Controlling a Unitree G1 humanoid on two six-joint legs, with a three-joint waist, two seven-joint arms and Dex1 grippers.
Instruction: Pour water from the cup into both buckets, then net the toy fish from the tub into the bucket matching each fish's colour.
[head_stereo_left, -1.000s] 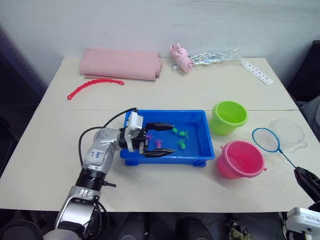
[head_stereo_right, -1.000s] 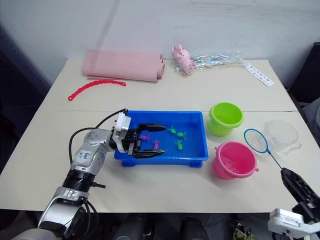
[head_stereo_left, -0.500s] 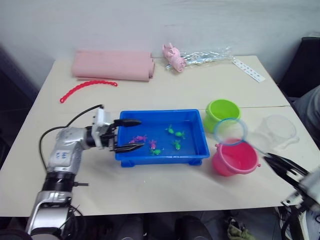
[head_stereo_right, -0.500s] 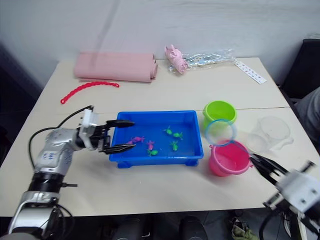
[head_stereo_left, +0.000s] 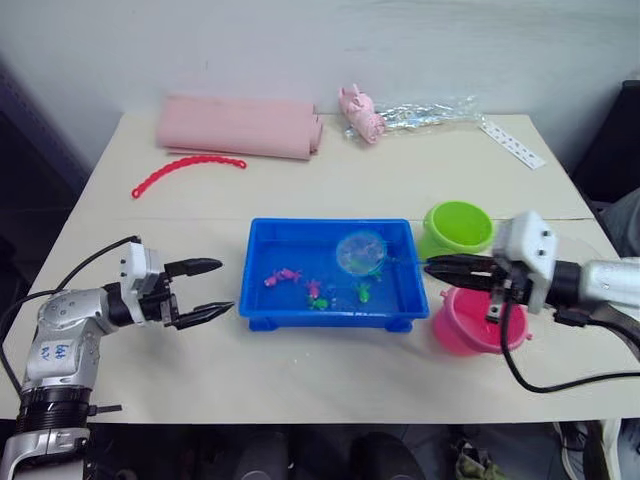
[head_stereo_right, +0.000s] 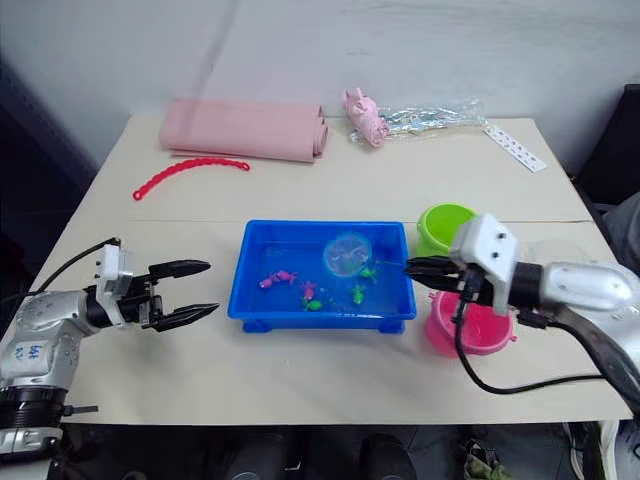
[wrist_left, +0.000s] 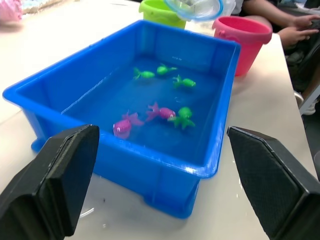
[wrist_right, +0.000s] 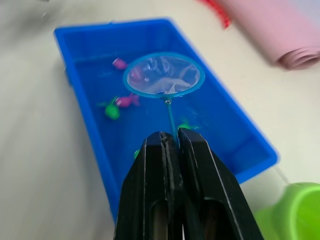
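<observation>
The blue tub (head_stereo_left: 330, 226) stands mid-table with water and several tiny toy fish in it, pink ones (head_stereo_left: 283, 276) and green ones (head_stereo_left: 362, 292). My right gripper (head_stereo_left: 438, 268) is shut on the net's thin stick (wrist_right: 171, 120). It holds the blue hoop (head_stereo_left: 360, 252) over the tub's right half, above the fish. The lime green bucket (head_stereo_left: 458, 228) and the pink bucket (head_stereo_left: 470, 325) stand right of the tub, by my right arm. My left gripper (head_stereo_left: 208, 287) is open and empty, left of the tub and apart from it. I cannot make out the cup.
Along the far edge lie a rolled pink cloth (head_stereo_left: 240, 127), a red beaded chain (head_stereo_left: 187, 172), a pale pink pig toy (head_stereo_left: 362, 113), a clear plastic bag (head_stereo_left: 430, 112) and a white strip (head_stereo_left: 513, 143). A person's hands (wrist_left: 300, 30) rest beyond the pink bucket.
My right arm has swung the net left, from over the buckets to over the tub. My left gripper has drawn back left, out of the tub, and stays open.
</observation>
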